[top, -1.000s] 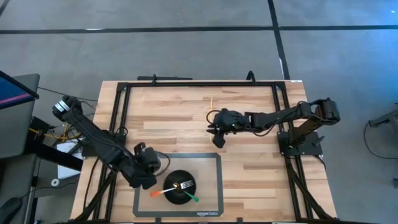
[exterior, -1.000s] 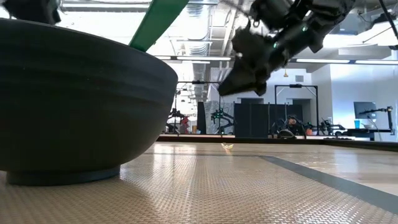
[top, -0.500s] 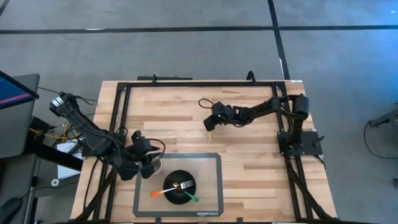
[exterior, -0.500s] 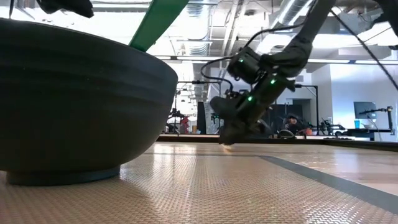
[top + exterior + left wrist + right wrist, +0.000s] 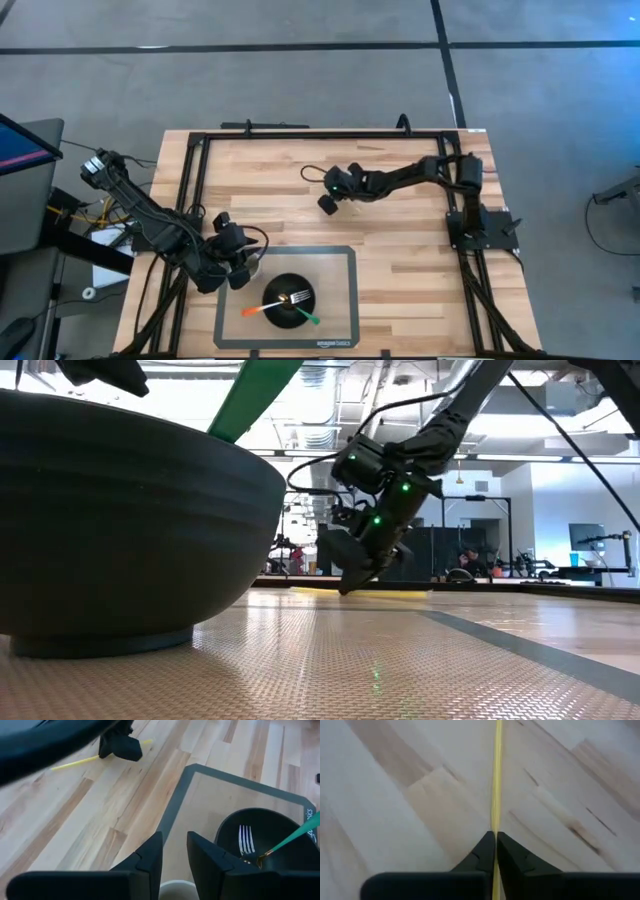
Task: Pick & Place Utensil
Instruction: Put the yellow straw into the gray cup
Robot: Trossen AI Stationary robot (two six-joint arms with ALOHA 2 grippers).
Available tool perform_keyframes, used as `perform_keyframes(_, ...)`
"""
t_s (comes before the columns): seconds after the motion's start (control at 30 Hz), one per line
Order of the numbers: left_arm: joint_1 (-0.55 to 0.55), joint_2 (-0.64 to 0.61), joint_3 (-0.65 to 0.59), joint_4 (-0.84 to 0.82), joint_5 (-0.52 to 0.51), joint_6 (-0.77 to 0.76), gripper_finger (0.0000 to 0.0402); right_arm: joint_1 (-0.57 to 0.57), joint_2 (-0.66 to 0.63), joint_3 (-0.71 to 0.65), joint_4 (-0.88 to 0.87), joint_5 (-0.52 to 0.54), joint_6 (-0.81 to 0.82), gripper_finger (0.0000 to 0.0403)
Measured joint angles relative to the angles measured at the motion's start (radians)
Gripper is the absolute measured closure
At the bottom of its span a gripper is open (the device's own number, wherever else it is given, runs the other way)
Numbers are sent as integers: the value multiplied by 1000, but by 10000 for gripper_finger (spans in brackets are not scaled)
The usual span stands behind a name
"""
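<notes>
My left gripper (image 5: 243, 262) idles slightly parted at the bowl's (image 5: 287, 301) ten o'clock. At one o'clock from it, my right gripper (image 5: 328, 203) pinches the yellow utensil (image 5: 495, 780) — thin and low on the table (image 5: 400, 250), it could slip or pivot as I lift.

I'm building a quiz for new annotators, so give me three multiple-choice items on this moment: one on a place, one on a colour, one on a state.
1. Where does the fork lie?
A. in the black bowl
B. on bare wood
C. on the floor

2. What colour is the thin utensil at the right gripper?
A. red
B. yellow
C. blue

3. How do the right gripper's fingers stand?
A. wide open
B. out of sight
C. shut on the utensil

Answers: 1 A, the high view shows its tines inside the bowl. 2 B, the right wrist view shows a yellow stick. 3 C, there the fingertips meet around it.
</notes>
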Motion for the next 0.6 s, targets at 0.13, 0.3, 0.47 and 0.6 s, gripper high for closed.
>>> perform_keyframes(0.13, 0, 0, 0, 0, 0, 0, 312, 32, 3, 50, -49, 0, -38, 391)
perform_keyframes(0.3, 0, 0, 0, 1, 0, 0, 312, 99, -40, 101, -85, -66, -93, 400)
perform_keyframes(0.47, 0, 0, 0, 7, 0, 0, 312, 140, -184, 110, -80, -83, -147, 401)
perform_keyframes(0.6, 0, 0, 0, 20, 1, -1, 312, 173, -334, 109, -75, -69, -219, 402)
